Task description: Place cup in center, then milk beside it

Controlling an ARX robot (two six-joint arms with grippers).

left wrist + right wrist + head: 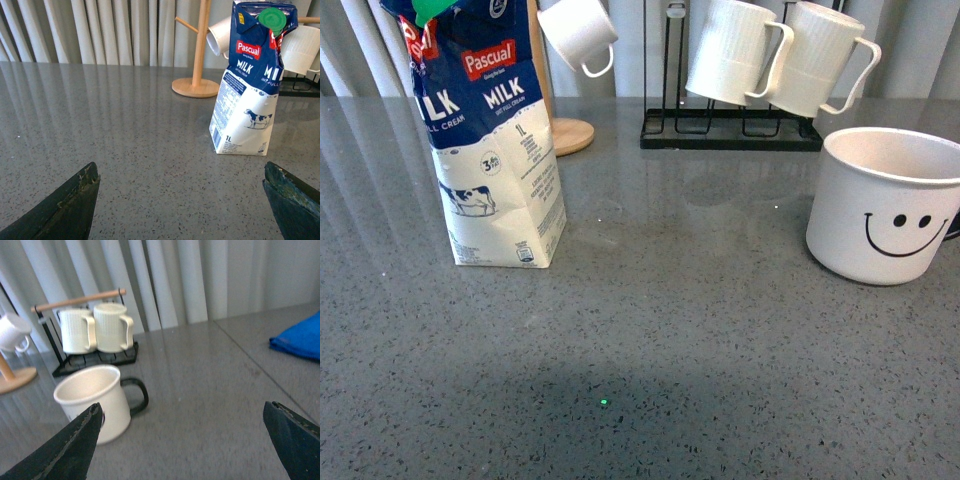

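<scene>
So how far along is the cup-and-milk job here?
Nothing looks done: the cup stands at the right of the table, the milk at its left, neither in the centre. Nothing is in hand; the left gripper and right gripper are open and empty, the right one facing the cup. Both placements are left.

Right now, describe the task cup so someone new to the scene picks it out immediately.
On the grey speckled counter, look to the robot's right, in front of the black rack holding two ribbed white mugs. The cup stands upright on the counter there. Unlike its neighbours it is wide, off-white, with a black smiley face and a black handle.
</scene>
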